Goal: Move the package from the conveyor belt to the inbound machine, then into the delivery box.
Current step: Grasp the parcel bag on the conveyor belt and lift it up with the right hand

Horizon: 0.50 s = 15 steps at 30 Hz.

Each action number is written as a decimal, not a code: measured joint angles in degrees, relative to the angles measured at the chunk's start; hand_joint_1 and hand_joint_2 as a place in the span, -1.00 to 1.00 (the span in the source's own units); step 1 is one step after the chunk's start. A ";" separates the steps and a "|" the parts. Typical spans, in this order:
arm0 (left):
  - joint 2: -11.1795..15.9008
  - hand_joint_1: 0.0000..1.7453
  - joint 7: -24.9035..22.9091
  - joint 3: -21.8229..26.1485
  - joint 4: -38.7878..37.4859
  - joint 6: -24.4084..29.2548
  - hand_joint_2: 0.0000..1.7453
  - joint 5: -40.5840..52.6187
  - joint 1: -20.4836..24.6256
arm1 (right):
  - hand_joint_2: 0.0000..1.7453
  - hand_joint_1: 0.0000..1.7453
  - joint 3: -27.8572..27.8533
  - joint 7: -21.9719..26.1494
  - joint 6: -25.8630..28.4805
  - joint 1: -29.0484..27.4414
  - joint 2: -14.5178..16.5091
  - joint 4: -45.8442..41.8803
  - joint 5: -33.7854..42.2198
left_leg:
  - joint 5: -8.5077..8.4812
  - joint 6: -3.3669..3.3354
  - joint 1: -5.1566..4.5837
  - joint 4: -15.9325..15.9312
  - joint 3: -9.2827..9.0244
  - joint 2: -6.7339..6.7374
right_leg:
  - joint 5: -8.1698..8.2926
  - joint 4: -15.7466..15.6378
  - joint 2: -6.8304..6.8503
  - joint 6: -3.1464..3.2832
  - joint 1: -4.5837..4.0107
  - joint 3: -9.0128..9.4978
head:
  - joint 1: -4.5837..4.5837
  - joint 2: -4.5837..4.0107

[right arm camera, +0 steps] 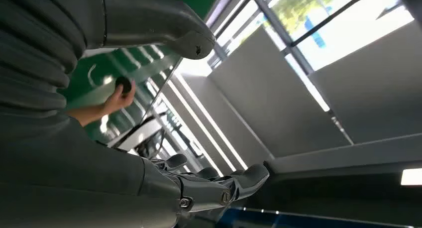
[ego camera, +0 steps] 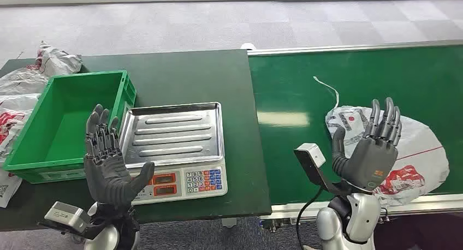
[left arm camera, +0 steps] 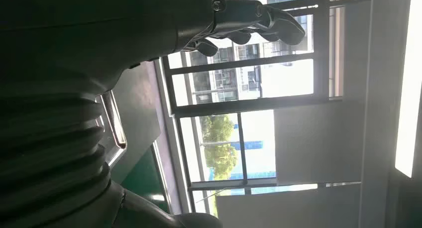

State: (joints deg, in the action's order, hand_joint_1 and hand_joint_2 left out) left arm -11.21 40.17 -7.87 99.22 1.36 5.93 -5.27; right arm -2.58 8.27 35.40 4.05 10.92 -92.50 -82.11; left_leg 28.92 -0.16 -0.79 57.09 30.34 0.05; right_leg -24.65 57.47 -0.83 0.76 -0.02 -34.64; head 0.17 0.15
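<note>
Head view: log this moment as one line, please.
left hand open, raised by scale | right hand open above package | package on conveyor belt | green bin empty

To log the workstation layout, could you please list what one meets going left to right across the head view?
Piled bags → green bin → left hand → scale → conveyor belt → right hand → package.

Parcel-sorting hall: conveyor belt (ego camera: 355,81), scale (ego camera: 174,146)

Head view high, looking down, wrist views upward at windows
</note>
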 joint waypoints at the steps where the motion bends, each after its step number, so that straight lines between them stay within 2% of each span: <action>1: 0.00 -1.00 0.00 0.00 0.04 0.00 1.00 0.00 -0.19 | 1.00 -1.00 -0.47 -0.78 -0.22 0.14 -0.15 0.04 -1.17 | 0.00 0.00 0.00 0.00 -0.06 0.00 | 0.00 0.00 0.00 0.00 0.00 0.00 | 0.00 0.00; 5: 0.10 -1.00 0.00 0.00 0.44 0.01 1.00 -0.09 -1.15 | 1.00 -1.00 -3.72 -5.25 -1.65 0.83 -1.43 0.47 -6.32 | -0.01 -0.01 -0.03 0.01 -0.29 -0.08 | 0.01 -0.01 0.06 -0.01 0.01 0.00 | 0.01 0.00; 8: 0.51 -1.00 0.00 -0.15 0.61 0.05 1.00 -0.87 -1.58 | 1.00 -1.00 -5.65 -10.50 -4.19 2.36 -4.75 3.30 -7.69 | 0.10 -0.12 -0.07 0.01 -0.05 -0.02 | -0.03 -0.03 0.05 -0.08 0.07 0.07 | -0.02 0.00; 11: 1.46 -1.00 0.00 -0.43 0.62 0.72 1.00 -2.03 -1.78 | 1.00 -1.00 -8.64 -14.53 -8.43 6.51 -9.55 11.57 -7.24 | 0.18 -0.24 -0.12 0.02 -0.02 -0.01 | -0.09 -0.06 0.08 -0.20 0.09 0.18 | 0.01 0.00; 15: 2.95 -1.00 0.02 -0.64 0.85 1.32 1.00 -3.11 -2.02 | 1.00 -1.00 -14.17 -15.24 -11.70 14.72 -15.51 27.99 -3.99 | 0.13 -0.32 -0.19 0.08 -0.03 -0.04 | -0.02 -0.05 0.15 -0.28 0.12 0.20 | 0.01 0.00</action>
State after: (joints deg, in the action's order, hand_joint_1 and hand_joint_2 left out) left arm -8.26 40.19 -8.51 100.07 2.68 2.82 -7.29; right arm -16.74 -6.97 23.70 18.77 -4.59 -64.51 -86.10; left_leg 29.05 -0.48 -0.99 57.17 30.31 0.01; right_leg -24.66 57.42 -0.68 0.48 0.11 -34.43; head 0.18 0.15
